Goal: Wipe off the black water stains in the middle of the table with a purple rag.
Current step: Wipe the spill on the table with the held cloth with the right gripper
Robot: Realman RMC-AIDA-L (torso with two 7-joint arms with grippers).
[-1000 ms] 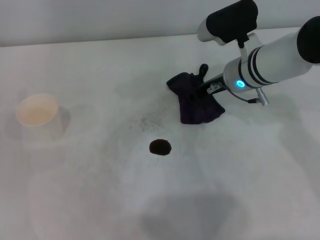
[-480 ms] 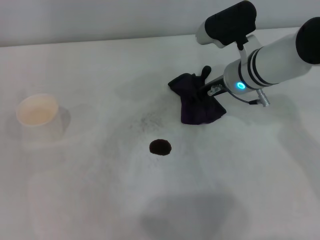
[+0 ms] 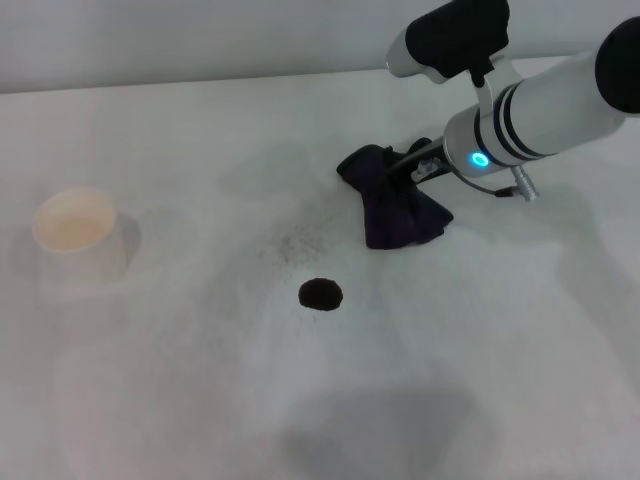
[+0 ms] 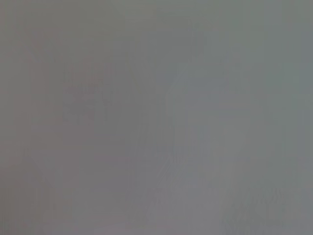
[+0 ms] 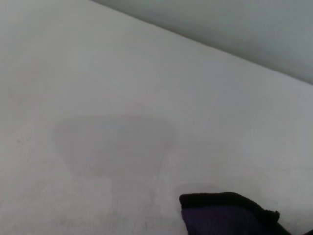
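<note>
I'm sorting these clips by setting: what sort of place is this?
Probably a lab or test bench rather than a home: a bare white table against a plain wall, holding only a staged black stain, a purple rag and a paper cup.

Bare table around stain — cup well apart

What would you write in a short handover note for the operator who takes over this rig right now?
Right gripper: down at the purple rag, on its upper middle; whether its fingers have closed cannot be seen.
Left gripper: not in view.
Rag lies on the table, behind and to the right of the black water stains, apart from them.
Paper cup stands far left.
Done: rag reached.
Left: secure the rag, bring it to the blot, wipe.
</note>
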